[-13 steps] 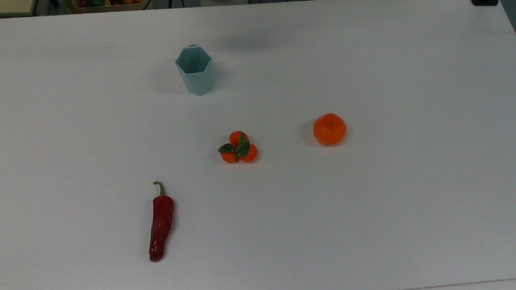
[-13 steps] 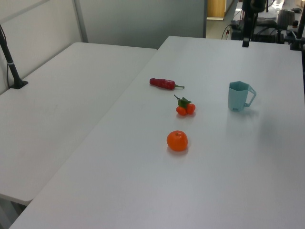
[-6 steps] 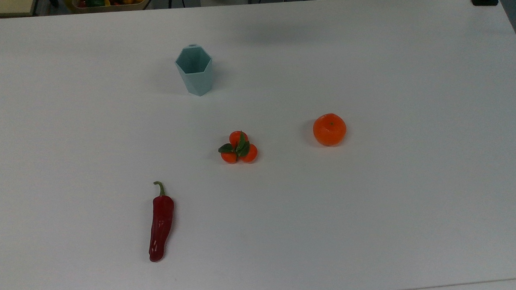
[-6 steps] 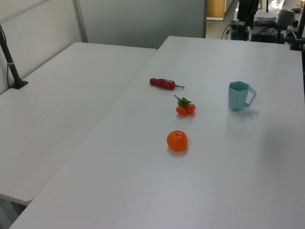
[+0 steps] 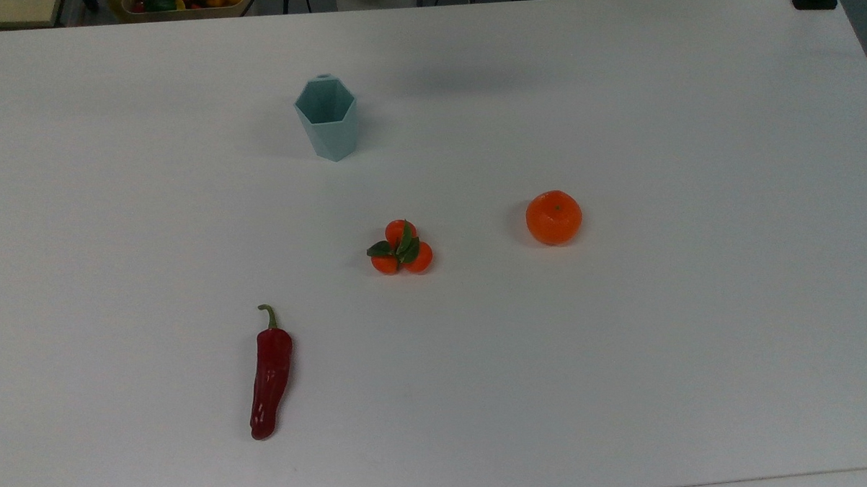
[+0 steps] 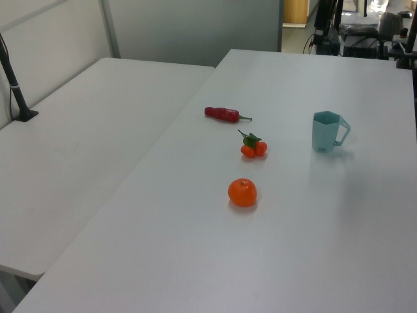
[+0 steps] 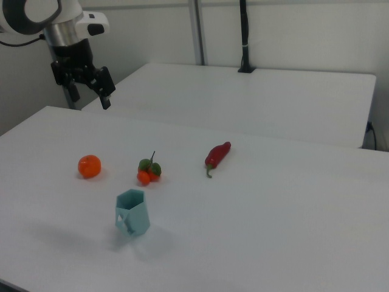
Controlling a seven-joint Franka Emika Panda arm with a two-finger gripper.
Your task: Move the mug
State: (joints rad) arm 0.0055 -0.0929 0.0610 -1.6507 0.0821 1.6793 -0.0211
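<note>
The pale teal faceted mug (image 5: 326,117) stands upright on the white table (image 5: 625,352), toward the far side in the top view. In the left view the mug (image 6: 326,132) has its handle pointing to the left view's right. In the right view the mug (image 7: 132,213) is near the front edge. My gripper (image 7: 90,97) hangs high above the table's far left corner in the right view, well away from the mug. It is open, and nothing is between its fingers.
An orange (image 5: 554,217), a cluster of small oranges with leaves (image 5: 401,248) and a red chili pepper (image 5: 270,372) lie on the table. A second white table (image 6: 98,130) adjoins it. A bin of produce (image 5: 180,1) sits beyond the far edge.
In the left view, the dark gripper part at the top edge has risen and drifted left. In the top view, the faint shadow near the far edge has shifted. The mug has not moved.
</note>
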